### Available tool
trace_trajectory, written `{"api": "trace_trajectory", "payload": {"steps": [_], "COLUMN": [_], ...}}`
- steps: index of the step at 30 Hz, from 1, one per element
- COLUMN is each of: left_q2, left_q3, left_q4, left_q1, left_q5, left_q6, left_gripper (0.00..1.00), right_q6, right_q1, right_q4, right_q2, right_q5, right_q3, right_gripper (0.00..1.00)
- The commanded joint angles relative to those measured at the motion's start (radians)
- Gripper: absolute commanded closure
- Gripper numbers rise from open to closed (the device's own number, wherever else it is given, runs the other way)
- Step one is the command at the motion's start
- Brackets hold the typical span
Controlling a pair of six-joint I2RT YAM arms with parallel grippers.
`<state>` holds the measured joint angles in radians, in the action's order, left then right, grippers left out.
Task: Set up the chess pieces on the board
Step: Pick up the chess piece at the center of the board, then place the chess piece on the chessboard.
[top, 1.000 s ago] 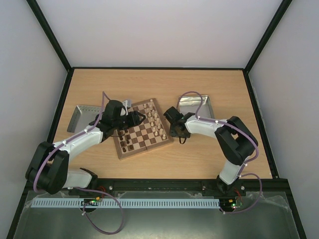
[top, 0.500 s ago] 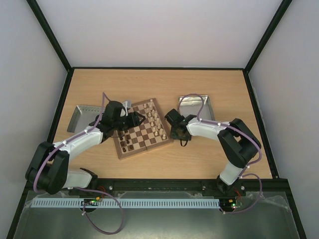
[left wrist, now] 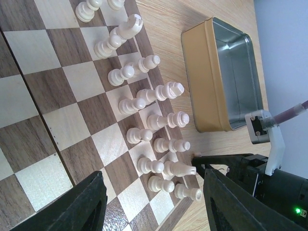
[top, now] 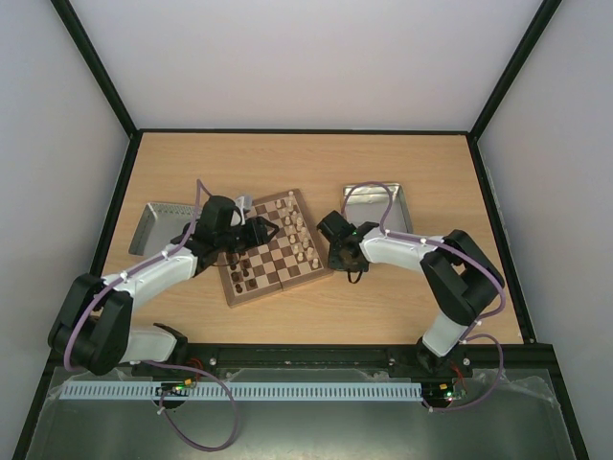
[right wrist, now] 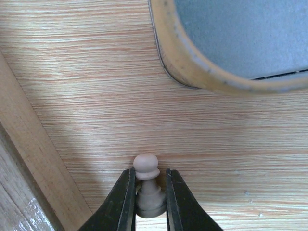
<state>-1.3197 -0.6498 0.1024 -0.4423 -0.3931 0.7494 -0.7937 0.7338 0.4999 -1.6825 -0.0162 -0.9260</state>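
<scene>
The board [top: 275, 251] lies askew at mid table. Pale chess pieces [top: 299, 233] stand in two rows along its right side, dark ones [top: 244, 275] near its left side. The pale rows also show in the left wrist view [left wrist: 154, 120], upright on the board [left wrist: 43, 96]. My left gripper [top: 265, 230] hovers over the board's far part, open and empty [left wrist: 153, 180]. My right gripper [top: 337, 252] is just off the board's right edge, shut on a pale pawn [right wrist: 148, 185] low over the table beside the board's border [right wrist: 29, 159].
A shiny metal tin [top: 380, 203] lies behind the right gripper, its rim close in the right wrist view [right wrist: 192, 72] and in the left wrist view [left wrist: 221, 77]. Another tin [top: 158, 226] lies left of the board.
My right gripper has shifted slightly nearer and away from the board's right edge with the pawn in it. The left arm has barely moved.
</scene>
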Motion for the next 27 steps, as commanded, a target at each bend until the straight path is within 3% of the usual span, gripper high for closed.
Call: {"api": "trace_trajectory", "payload": {"steps": [1, 5, 9, 14, 17, 21, 27], "left_q2": [0.032, 0.046, 0.047, 0.047, 0.05, 0.053, 0.058], "left_q3": [0.0, -0.031, -0.105, -0.18, -0.185, -0.189, -0.178], "left_q4": [0.009, -0.017, -0.084, -0.126, -0.105, -0.048, 0.017], "left_q1": [-0.002, -0.002, -0.003, -0.011, -0.024, -0.056, -0.082], "left_q5": [-0.017, -0.051, -0.112, -0.223, -0.28, -0.352, -0.431], "left_q6": [0.006, 0.028, 0.044, 0.076, 0.108, 0.138, 0.177], "left_gripper": [0.43, 0.42, 0.41, 0.38, 0.36, 0.35, 0.36], "right_q6": [0.027, 0.112, 0.301, 0.507, 0.573, 0.642, 0.749], "right_q1": [0.008, 0.009, 0.008, 0.009, 0.009, 0.009, 0.009], "right_q4": [-0.001, -0.088, -0.243, -0.503, -0.614, -0.68, -0.68], "right_q2": [0.06, 0.194, 0.371, 0.58, 0.615, 0.6, 0.577], "right_q5": [-0.031, -0.071, -0.035, 0.237, 0.438, 0.596, 0.678], "right_q3": [0.023, 0.044, 0.116, 0.223, 0.245, 0.245, 0.235], "right_gripper": [0.93, 0.93, 0.93, 0.95, 0.96, 0.97, 0.96]}}
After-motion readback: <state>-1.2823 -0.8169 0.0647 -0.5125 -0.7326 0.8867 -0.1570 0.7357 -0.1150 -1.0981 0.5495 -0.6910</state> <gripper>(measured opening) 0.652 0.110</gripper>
